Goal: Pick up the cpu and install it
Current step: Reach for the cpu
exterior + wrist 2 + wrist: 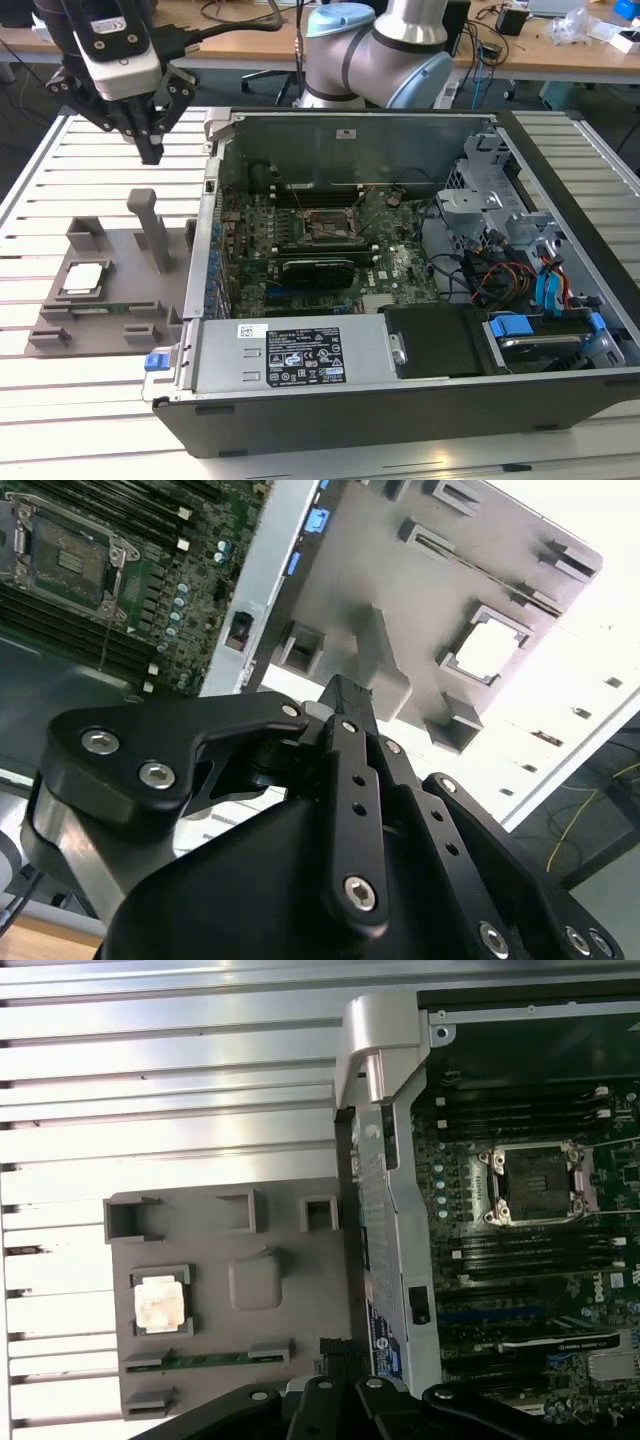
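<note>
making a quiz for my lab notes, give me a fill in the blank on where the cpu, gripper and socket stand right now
1. The cpu lies in the grey ___, outside the computer case.
2. The gripper hangs in the air, clear of the cpu, holding ___.
3. The motherboard socket is ___ of any chip.
Missing words: tray; nothing; empty.

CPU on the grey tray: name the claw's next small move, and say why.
Probably shift the claw sideways until it is over the CPU: the chip lies untouched in its tray pocket, while the empty claw hovers above, off to one side.
</note>
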Available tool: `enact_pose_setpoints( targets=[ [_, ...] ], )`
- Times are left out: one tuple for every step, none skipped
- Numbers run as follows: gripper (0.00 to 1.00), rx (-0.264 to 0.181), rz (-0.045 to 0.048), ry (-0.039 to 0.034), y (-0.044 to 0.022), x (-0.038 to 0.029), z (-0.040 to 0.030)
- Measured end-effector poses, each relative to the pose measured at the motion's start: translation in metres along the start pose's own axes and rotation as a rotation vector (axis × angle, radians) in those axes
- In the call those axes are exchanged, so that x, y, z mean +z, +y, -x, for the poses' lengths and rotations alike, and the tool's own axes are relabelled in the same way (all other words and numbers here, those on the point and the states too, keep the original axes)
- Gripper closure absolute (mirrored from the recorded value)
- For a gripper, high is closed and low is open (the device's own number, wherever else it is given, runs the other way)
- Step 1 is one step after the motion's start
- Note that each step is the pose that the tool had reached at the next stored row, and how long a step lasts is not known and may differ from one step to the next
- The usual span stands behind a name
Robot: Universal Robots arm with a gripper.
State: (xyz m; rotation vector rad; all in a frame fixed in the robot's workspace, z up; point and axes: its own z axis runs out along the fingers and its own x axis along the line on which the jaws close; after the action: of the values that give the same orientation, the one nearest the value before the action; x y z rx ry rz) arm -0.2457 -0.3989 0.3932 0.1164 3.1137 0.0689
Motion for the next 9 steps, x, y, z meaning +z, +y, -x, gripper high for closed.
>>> enact_pose_setpoints(
  targets=[
    [0.89, 0.0, -0.0001, 0.0, -0.0003, -0.0002, -0.0041],
    [0.89, 0.0, 0.0, 0.0, -0.0004, -0.0002, -0.0062],
    [0.89, 0.0, 0.0, -0.0001, -0.0007, -0.0002, -0.0095],
    [0.89, 0.0, 0.0, 0.0, -0.0009, -0.0003, -0.0127],
    [0.89, 0.0, -0.0001, 0.0, -0.0011, -0.0004, -0.015],
    [0.89, 0.0, 0.0, 0.0, -0.0014, -0.0005, -0.0194],
    [0.89, 0.0, 0.0, -0.0001, -0.0016, -0.0006, -0.0219],
    [0.89, 0.0, 0.0, 0.0, -0.0018, -0.0006, -0.0243],
    [0.89, 0.0, -0.0001, 0.0, -0.0021, -0.0008, -0.0282]
  ],
)
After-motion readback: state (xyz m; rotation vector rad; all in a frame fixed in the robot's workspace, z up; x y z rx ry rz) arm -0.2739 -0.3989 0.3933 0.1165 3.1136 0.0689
